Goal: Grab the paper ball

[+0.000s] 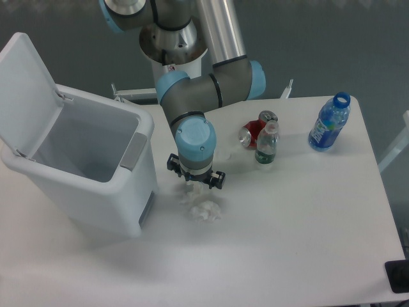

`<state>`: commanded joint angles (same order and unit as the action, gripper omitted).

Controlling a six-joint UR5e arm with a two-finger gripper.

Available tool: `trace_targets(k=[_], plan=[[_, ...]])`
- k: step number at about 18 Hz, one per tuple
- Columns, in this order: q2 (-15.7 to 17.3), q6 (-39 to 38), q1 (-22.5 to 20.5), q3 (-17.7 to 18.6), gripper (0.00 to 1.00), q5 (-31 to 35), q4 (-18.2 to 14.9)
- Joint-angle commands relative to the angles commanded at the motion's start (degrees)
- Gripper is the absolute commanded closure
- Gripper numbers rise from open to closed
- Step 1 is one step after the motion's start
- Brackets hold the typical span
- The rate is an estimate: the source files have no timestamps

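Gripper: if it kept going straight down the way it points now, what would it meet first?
Most likely the paper ball, which lies directly under the gripper on the table. The single view does not show how much gap remains or whether the fingers are open.

A robotics lab: an industrial arm [211,86] mounted at a plain white table [300,236].
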<state>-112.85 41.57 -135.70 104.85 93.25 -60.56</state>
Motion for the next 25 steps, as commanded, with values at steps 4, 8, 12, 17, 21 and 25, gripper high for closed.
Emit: trace_targets(k=[4, 8, 12, 17, 21, 25], plan=[[-0.1, -0.2, 0.0, -0.4, 0.79, 0.1, -0.1], [-0.1, -0.1, 0.0, -0.6, 0.95, 0.0, -0.1], [-0.1, -0.1, 0.0, -0.6, 1.00, 0.1, -0.1], [0.4, 1.4, -0.7, -1.4, 1.00, 0.0, -0.5], [0.5, 1.8, -1.2, -3.0, 1.00, 0.1, -1.7], [0.9, 4.6, -1.9, -7.0, 1.00, 0.0, -7.7]])
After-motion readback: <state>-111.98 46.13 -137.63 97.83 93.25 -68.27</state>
